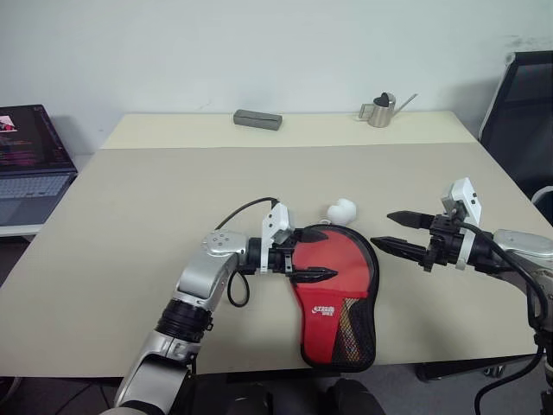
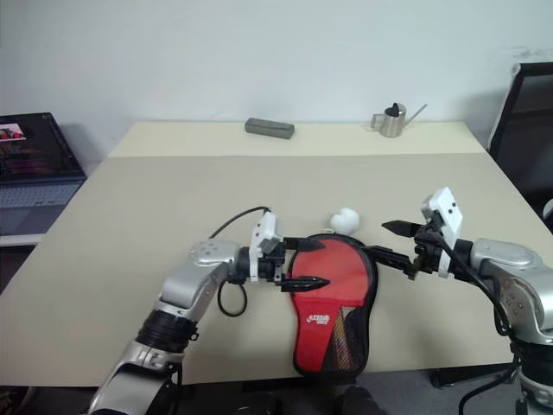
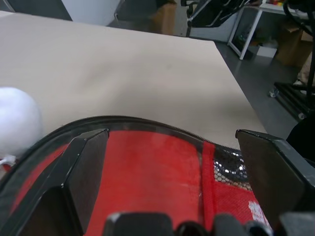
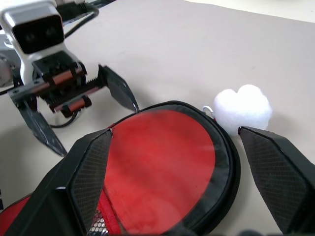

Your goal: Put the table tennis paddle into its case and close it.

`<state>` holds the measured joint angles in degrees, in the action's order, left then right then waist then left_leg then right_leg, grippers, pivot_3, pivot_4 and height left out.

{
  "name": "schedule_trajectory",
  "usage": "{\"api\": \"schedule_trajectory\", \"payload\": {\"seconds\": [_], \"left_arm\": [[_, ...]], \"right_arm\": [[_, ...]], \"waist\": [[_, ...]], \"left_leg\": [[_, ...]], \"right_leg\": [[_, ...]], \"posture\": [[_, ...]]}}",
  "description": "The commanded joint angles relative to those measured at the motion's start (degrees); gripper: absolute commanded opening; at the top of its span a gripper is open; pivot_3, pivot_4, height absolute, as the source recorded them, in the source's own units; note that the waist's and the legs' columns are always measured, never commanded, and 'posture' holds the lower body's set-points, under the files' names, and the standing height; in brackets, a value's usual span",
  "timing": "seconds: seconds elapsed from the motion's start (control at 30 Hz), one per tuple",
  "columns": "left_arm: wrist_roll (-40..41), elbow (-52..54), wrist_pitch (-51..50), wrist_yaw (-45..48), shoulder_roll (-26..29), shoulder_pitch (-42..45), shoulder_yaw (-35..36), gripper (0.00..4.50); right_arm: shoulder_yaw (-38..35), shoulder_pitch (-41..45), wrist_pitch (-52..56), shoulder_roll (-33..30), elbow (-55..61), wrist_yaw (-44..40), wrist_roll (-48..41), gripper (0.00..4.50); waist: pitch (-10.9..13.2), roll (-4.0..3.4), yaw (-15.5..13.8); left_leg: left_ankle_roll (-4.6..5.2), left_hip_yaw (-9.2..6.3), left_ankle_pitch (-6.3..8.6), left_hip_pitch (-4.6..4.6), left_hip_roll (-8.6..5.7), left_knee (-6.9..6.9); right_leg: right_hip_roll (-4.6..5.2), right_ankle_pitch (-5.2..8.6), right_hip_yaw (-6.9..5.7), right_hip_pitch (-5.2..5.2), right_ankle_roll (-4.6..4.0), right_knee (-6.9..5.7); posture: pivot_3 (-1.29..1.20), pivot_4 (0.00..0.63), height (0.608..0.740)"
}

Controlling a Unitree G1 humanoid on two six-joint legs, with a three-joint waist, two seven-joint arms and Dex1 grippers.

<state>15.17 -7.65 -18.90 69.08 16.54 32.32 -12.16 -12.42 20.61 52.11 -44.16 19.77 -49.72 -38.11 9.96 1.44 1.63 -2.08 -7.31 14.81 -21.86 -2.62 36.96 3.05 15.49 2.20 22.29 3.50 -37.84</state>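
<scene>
We find the case point(image 1: 335, 294) flat on the near tabletop point(image 1: 173, 216), red side up, zipper apparently closed; the paddle cannot be seen. Left gripper point(image 1: 313, 262) hovers over it, right gripper point(image 1: 404, 233) just right; both fingers wide, empty. Task appears nearly complete.

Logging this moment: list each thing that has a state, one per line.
case: flat on table, red side up, zipper looks closed
pompom: on table beside the case's round end
left hand: open, over case
right hand: open, empty
laptop: lid open, screen lit
</scene>
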Motion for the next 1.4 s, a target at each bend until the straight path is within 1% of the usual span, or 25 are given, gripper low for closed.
{"api": "schedule_trajectory", "payload": {"seconds": [0.03,0.17,0.3,0.5,0.67,0.77,0.87,1.03,1.1,1.4], "left_arm": [[-2.6,-4.5,4.9,-1.3,-1.3,2.4,-2.3,4.49],[-5.2,-10.7,9.5,-1.9,-2.4,4.7,-4.1,4.49],[-6.4,-16.2,12.5,-4.8,-4.7,5.9,-3.5,4.49],[-7.9,-19.1,15.2,-5.1,-6.5,5.2,-4.6,4.49],[-9.7,-21.1,17.2,-5.3,-6.6,3.6,-5.5,4.49],[-10.2,-21.9,17.9,-5.4,-6.8,3.5,-5.8,4.49],[-10.5,-22.3,18.4,-5.6,-7.0,3.5,-5.9,4.49],[-10.7,-22.8,18.9,-5.9,-7.2,3.8,-5.8,4.49],[-10.7,-22.8,18.9,-6.0,-7.2,3.7,-5.9,4.49],[-10.9,-22.7,19.0,-6.2,-7.7,3.6,-6.1,4.49]], "right_arm": [[-1.4,2.0,-0.4,-1.5,-0.1,-0.2,-1.3,4.50],[0.0,3.4,-1.2,-2.1,-1.2,-0.5,-0.5,4.50],[1.3,5.7,-2.2,-2.0,-3.0,-0.5,0.3,4.50],[4.6,8.8,-4.3,-1.6,-5.4,-1.5,2.1,4.50],[9.7,16.9,-8.9,1.8,-14.4,-0.3,7.6,4.50],[13.4,21.5,-10.0,5.3,-21.1,0.6,10.9,4.50],[15.5,25.1,-10.0,8.7,-26.9,1.5,13.2,4.50],[16.0,29.8,-11.5,13.9,-36.9,4.5,16.8,4.50],[16.4,31.3,-13.9,15.7,-41.5,5.7,19.0,4.50],[16.9,35.0,-21.8,20.1,-57.3,5.6,25.1,4.50]], "waist": [[0.0,0.00,0.0],[0.0,0.01,0.0],[0.0,0.01,0.0],[0.0,0.00,0.1],[0.0,-0.03,0.2],[0.0,-0.04,0.1],[0.0,-0.06,0.1],[0.0,-0.09,0.1],[0.0,-0.09,0.0],[-0.1,-0.16,0.1]], "left_leg": [[0.00,0.01,0.00,0.00,0.00,0.00],[0.00,0.02,0.00,0.00,-0.01,-0.01],[0.01,0.04,0.00,-0.01,-0.01,-0.01],[0.01,0.04,0.00,-0.01,-0.01,-0.02],[0.01,0.15,0.00,0.08,-0.01,-0.01],[0.01,0.09,0.00,0.07,0.00,-0.01],[0.01,0.10,0.00,0.08,-0.01,-0.01],[0.01,0.08,0.00,0.08,-0.02,0.00],[0.01,0.06,0.00,0.08,-0.03,0.00],[0.01,0.10,-0.01,0.10,-0.05,0.00]], "right_leg": [[0.00,0.00,0.01,0.00,0.00,0.00],[-0.01,0.00,-0.01,0.00,0.00,0.01],[0.00,0.00,0.02,0.02,0.00,0.02],[0.00,0.00,0.02,0.02,0.00,0.02],[0.00,-0.01,0.11,0.01,-0.01,-0.03],[-0.01,-0.01,0.06,0.01,-0.02,-0.03],[0.00,-0.03,0.09,0.01,-0.05,-0.04],[0.01,-0.04,0.08,0.02,-0.06,-0.05],[0.01,-0.05,0.08,0.02,-0.08,-0.05],[0.01,-0.05,0.10,0.03,-0.08,-0.09]], "posture": [[0.00,0.150,0.740],[0.00,0.150,0.740],[0.00,0.150,0.740],[0.00,0.150,0.740],[0.00,0.150,0.740],[0.00,0.150,0.740],[0.00,0.150,0.740],[0.00,0.150,0.740],[0.00,0.150,0.740],[0.00,0.150,0.740]]}}
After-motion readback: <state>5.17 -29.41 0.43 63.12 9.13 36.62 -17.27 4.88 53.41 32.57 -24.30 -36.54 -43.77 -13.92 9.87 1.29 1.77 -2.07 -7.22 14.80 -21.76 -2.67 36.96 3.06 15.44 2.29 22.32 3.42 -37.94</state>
